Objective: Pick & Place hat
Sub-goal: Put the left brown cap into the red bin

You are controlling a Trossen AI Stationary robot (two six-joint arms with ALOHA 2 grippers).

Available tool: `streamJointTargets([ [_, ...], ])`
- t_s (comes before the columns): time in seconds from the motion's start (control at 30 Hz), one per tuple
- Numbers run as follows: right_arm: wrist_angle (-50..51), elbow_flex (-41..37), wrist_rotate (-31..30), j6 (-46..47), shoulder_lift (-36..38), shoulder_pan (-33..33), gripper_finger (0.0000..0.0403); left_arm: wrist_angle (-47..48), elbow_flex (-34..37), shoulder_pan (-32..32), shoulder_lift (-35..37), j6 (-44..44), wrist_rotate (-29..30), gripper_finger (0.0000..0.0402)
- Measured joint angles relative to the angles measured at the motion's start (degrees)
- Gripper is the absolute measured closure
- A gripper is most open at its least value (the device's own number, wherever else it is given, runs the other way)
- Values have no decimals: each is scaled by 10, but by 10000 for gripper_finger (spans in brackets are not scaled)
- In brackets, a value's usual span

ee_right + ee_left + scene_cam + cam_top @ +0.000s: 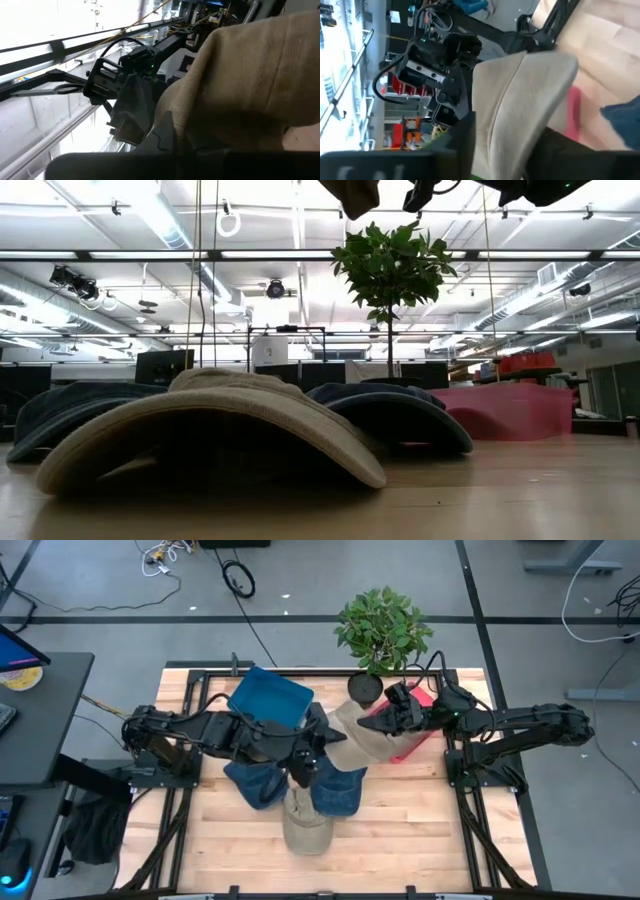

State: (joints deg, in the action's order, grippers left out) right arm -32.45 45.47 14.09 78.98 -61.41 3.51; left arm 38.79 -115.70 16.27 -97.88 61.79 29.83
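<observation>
While both arms meet over the table's middle, the high view shows the soft beige fabric hat (352, 735) between the left gripper (305, 758) and the right gripper (400, 715), above the pink bin (415, 740). Low view: another beige cap (215, 430) lies flat on the table, limp. Both wrist views show the right fingers pinching the cloth's edge and the left fingers opening around it. It looks light and floppy, so the brim is probably the firmest place to hold it.

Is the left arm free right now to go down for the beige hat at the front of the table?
Probably not yet. The left gripper is still letting go of a raised tan hat that the right gripper grips. The beige hat itself lies uncovered on the table, so nothing else blocks it.
</observation>
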Motion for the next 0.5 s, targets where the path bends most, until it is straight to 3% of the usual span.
streamJointTargets([
  [0.27, 4, 0, 5, -5, 0, 7, 403, 13, 0, 9, 1, -161, 57, 156],
  [0.5, 65, 1, 39, -13, 36, 34, 403, 75, 0, 46, 23, -290, 110, 145],
])
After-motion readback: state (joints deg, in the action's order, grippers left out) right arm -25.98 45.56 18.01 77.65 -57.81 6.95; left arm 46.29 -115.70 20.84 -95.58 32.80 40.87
